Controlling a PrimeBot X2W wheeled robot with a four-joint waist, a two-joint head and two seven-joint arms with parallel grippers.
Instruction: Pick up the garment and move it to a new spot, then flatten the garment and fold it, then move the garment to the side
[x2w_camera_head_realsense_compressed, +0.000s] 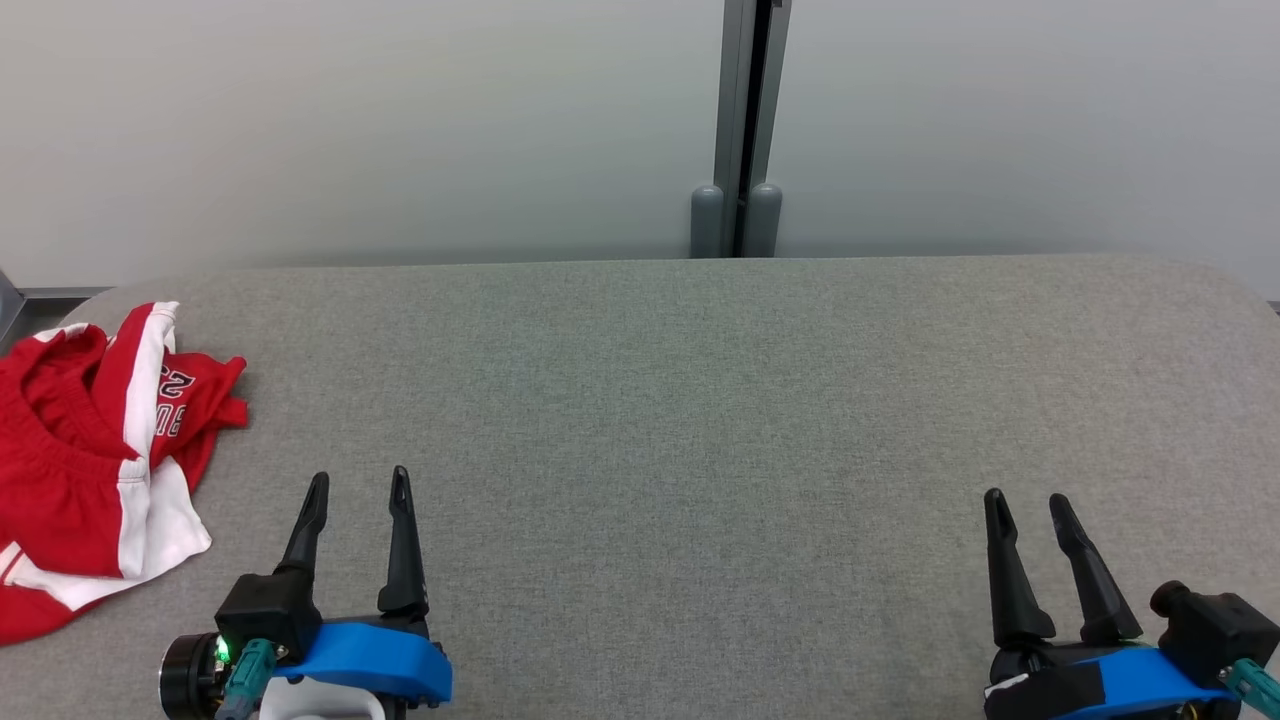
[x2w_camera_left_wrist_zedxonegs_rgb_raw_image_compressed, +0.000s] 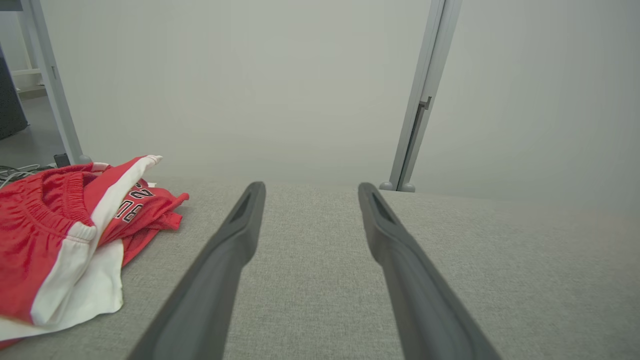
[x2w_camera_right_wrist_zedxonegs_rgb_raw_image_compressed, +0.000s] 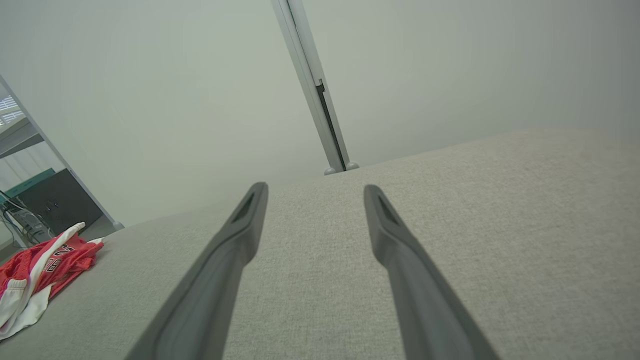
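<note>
Beyond grey table (x2w_camera_head_realsense_compressed: 700, 400), a partition post (x2w_camera_head_realsense_compressed: 742, 120); garment (x2w_camera_head_realsense_compressed: 60, 480) far left

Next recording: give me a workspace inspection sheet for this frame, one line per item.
Surface: grey fabric tabletop, flat, rounded corners.
Job's things: red and white garment, crumpled at the tabletop's left edge, untouched.
Clutter: nothing seen.
Grippers: left gripper open, empty, near the garment; right gripper open, empty, far from it.
Cables: loose cables off the tabletop, beyond the garment.
Surroundings: pale partition wall, grey post, dark cabinet at left.
</note>
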